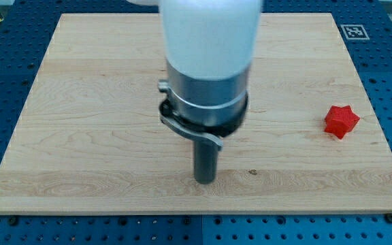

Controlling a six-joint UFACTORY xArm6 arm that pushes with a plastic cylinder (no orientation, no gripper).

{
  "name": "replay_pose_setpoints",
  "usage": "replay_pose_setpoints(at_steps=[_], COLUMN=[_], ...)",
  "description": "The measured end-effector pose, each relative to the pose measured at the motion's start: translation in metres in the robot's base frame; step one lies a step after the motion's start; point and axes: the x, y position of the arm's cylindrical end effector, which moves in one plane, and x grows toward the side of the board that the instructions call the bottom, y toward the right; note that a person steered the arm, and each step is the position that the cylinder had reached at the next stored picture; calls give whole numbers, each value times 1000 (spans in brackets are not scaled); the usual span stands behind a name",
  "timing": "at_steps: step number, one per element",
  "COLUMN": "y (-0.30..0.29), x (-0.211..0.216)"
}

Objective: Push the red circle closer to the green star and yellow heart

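My arm (206, 61) is the biggest thing in view and it blocks the middle of the board (80, 136). Behind it, out of sight, would be the red circle, the green star and the yellow heart; none of the three shows, so I cannot tell where the circle lies or whether it is any nearer the other two. I judge the push not yet finished, but the view gives no proof either way.

Taking my tip (205, 180) as the landmark: it rests on bare wood, touching no block that I can see. I carry no jaws, only the plain rod, and it holds nothing. The board's bottom edge is near, just below the tip, so there is little room to go that way. To the view's left and right of the tip the wood lies open, and towards the top there is plenty of board beyond my arm.

The red star (341, 121) sits well apart, far to the view's right of the tip and a little higher, near the right edge.
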Motion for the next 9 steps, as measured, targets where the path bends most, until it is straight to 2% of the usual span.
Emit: replay_pose_setpoints(at_steps=[1,2,5,7,8,9], y=[35,22,-86,-48,13,7], x=[-12,-34,-106,-65,-65,-72])
